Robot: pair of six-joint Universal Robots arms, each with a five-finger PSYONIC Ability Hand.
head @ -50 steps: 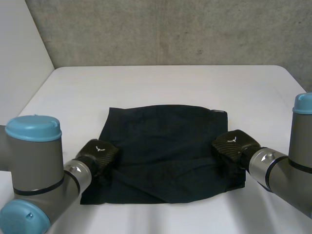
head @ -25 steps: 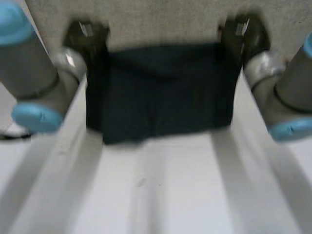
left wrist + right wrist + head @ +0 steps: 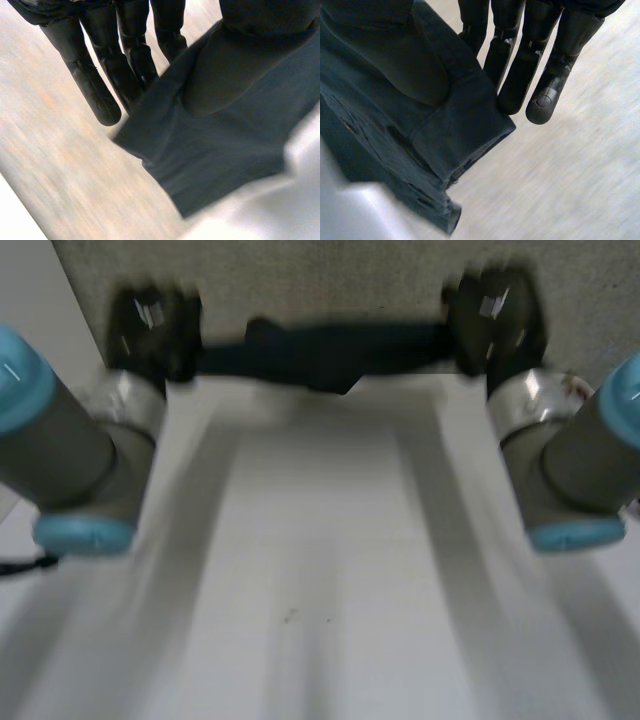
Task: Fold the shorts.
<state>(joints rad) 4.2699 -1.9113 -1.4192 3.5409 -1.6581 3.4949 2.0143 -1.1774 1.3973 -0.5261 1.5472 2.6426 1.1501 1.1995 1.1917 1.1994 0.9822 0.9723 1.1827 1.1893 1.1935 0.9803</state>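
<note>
Shorts (image 3: 325,350): dark, bunched into a band, stretched in the air over the white table (image 3: 320,590).
Left robot hand (image 3: 152,330): pinches one end, thumb against straight fingers.
Right robot hand (image 3: 495,320): pinches the other end likewise.

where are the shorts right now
Head view: the shorts stretch as a dark band between the left hand and right hand, each pinching one end, by the table's far edge.

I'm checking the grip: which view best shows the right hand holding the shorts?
The right wrist view: the right hand pinches the shorts between thumb and straight fingers. The head view shows its back, at the shorts' end; the left wrist view shows the left hand.
</note>
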